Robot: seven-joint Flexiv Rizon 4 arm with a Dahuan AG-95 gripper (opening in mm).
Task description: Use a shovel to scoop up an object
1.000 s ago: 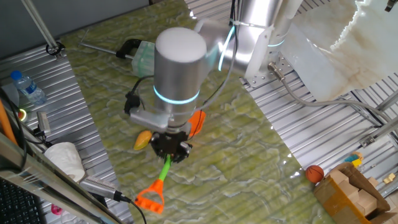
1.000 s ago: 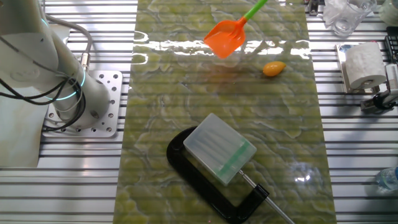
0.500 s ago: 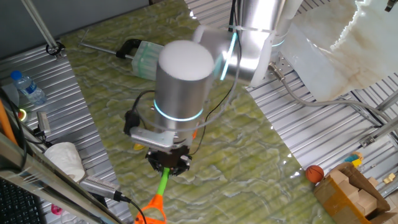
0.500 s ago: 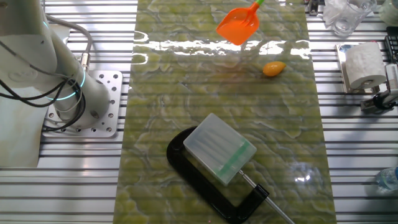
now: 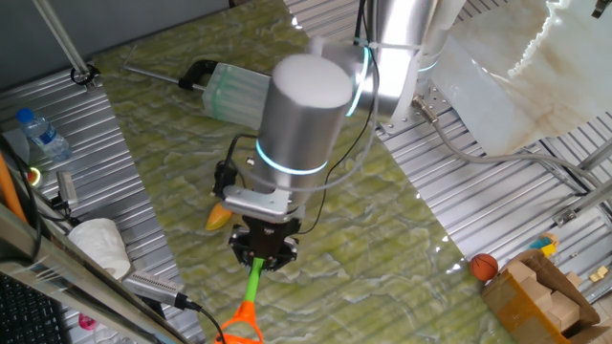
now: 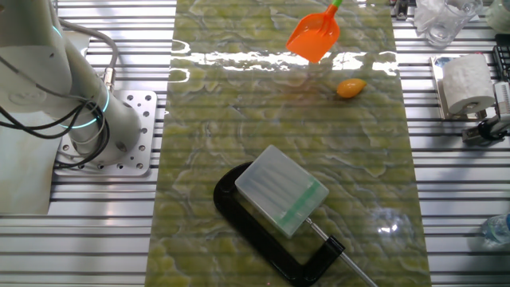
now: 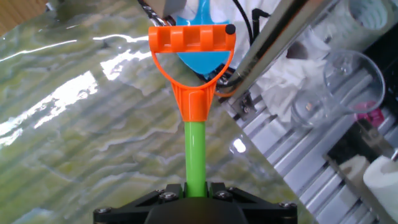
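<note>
- The black two-finger gripper is clamped around the green shaft of the orange-bladed plastic toy shovel.
- The small yellow-orange oval object lies near the shovel's blade, apart from it.

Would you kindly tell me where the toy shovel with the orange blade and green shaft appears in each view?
One fixed view: the orange and green plastic toy shovel shows bottom centre, below the gripper.
The other fixed view: its orange blade is at top centre.
Hand view: centre, handle uppermost.
Shared landmark: the green marbled mat.
</note>
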